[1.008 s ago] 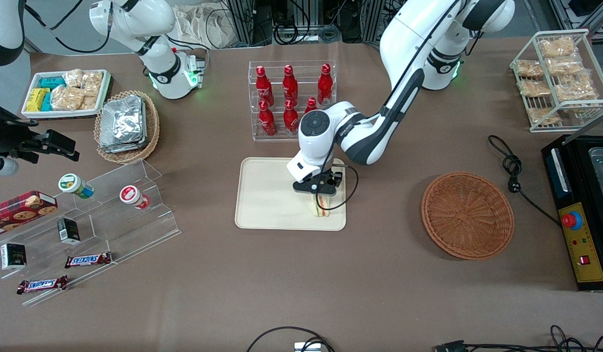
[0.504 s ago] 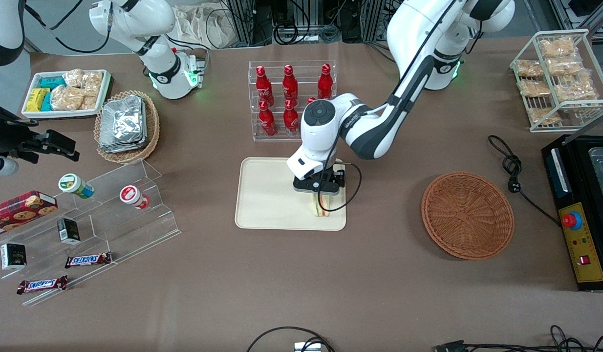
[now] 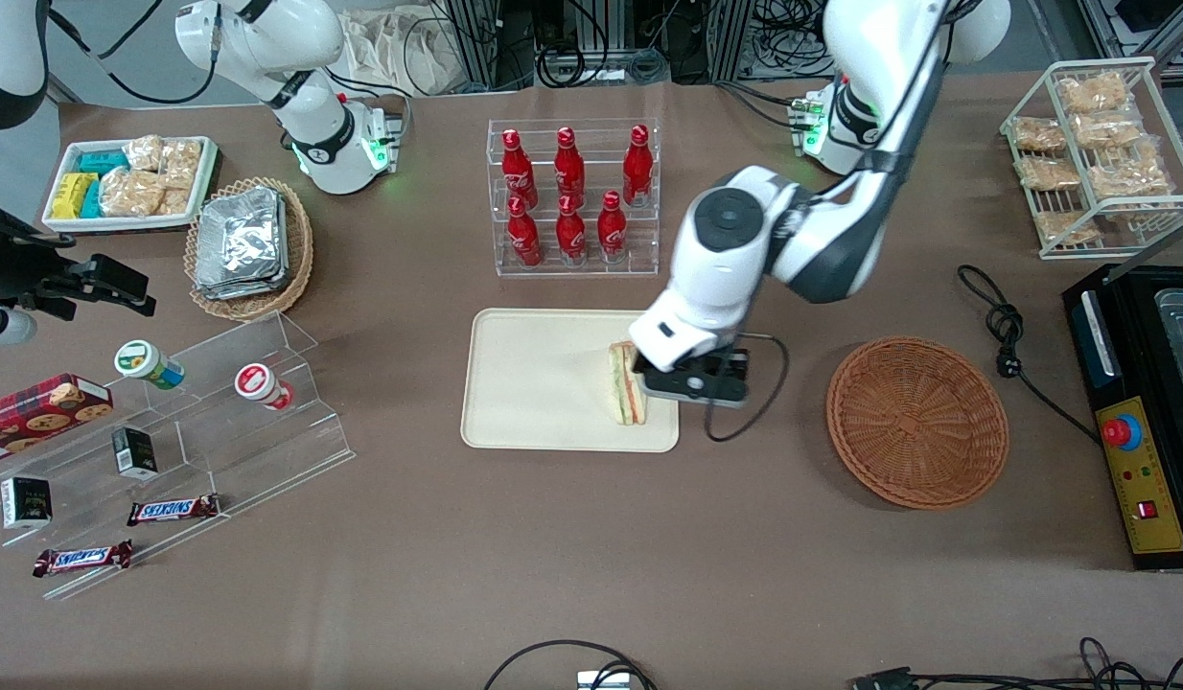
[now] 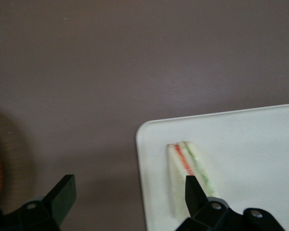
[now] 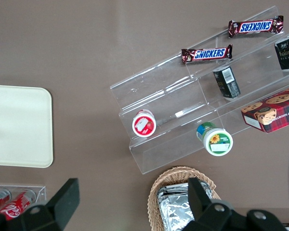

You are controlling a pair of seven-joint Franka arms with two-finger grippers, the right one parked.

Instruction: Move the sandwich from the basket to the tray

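Front view: vs half a sec earlier, the left arm's gripper (image 3: pixel 692 383) had lifted off and swung sideways toward the round orange-brown woven wicker basket (image 3: pixel 917 422). It hung over the tray edge on the working arm's side, no longer directly above the small triangular wedge sandwich w/ pale bread and orange-red and green filling (image 3: pixel 626 383). The sandwich stood on its edge on the flat rectangular cream-beige tray (image 3: pixel 534 383), near the middle of the tray edge on the working arm's side. The basket looked empty, so the transfer seemed done; arm prob. retreating.

Wrist view: jaws were spread wide, holding nothing. The sandwich (image 4: pixel 188 178) lay outside the gap, just beside one jaw, w/ bare brown bench (image 4: pixel 86 96) showing between the jaws.
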